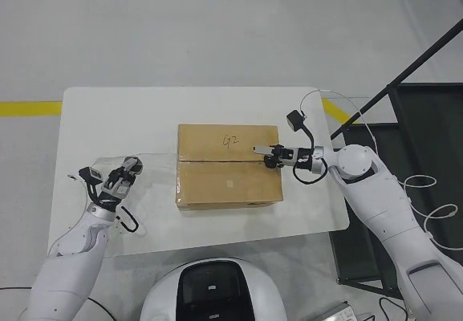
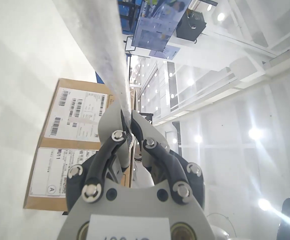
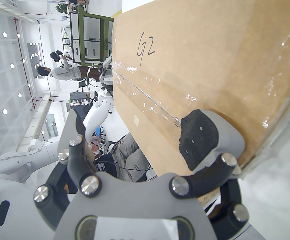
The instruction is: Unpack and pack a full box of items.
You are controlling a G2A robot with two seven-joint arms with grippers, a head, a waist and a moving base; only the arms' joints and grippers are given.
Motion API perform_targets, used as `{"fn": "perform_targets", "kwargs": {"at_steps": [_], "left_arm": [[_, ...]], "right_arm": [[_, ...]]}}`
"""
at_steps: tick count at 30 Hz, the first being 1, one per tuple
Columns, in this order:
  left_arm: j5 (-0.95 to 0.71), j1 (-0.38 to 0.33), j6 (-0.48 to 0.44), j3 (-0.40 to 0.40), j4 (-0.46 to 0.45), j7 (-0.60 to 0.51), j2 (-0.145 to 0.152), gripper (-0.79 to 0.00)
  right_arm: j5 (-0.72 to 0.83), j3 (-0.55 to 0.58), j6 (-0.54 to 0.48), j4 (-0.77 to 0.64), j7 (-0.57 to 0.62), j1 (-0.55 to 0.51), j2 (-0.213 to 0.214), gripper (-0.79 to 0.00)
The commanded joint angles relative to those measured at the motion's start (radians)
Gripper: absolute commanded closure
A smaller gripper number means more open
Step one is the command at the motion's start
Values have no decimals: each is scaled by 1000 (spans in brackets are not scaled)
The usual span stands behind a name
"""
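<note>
The closed brown cardboard box (image 1: 228,178), its top seam taped, sits at the middle of the white tabletop (image 1: 111,112). The right gripper (image 1: 268,154) is at the seam's right end, jaws wide apart and holding nothing, with one black pad (image 3: 197,136) over the box top. Near the tabletop's left edge, the left gripper (image 1: 127,170) is clamped tight on a translucent whitish strip (image 2: 102,38) that stretches towards the box.

White glossy arms (image 1: 387,213); grey left gripper (image 2: 126,126) and right gripper (image 3: 134,128) with black links, silver screws, textured black pads (image 3: 197,138).
</note>
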Motion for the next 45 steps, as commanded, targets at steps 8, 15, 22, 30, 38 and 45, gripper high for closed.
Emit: {"fn": "perform_targets", "kwargs": {"at_steps": [8, 15, 22, 30, 38, 45], "left_arm": [[84, 8, -4, 7, -173, -16, -3, 0], [155, -24, 30, 36, -237, -30, -10, 0], [360, -64, 119, 65, -277, 29, -13, 0], [567, -70, 213, 112, -372, 49, -15, 0], [694, -108, 280, 182, -372, 91, -29, 0], [732, -168, 309, 260, -305, 98, -51, 0]], "right_arm": [[0, 0, 0, 0, 0, 0, 0, -785], [0, 0, 0, 0, 0, 0, 0, -785], [0, 0, 0, 0, 0, 0, 0, -785], [0, 0, 0, 0, 0, 0, 0, -785], [0, 0, 0, 0, 0, 0, 0, -785], [0, 0, 0, 0, 0, 0, 0, -785]]}}
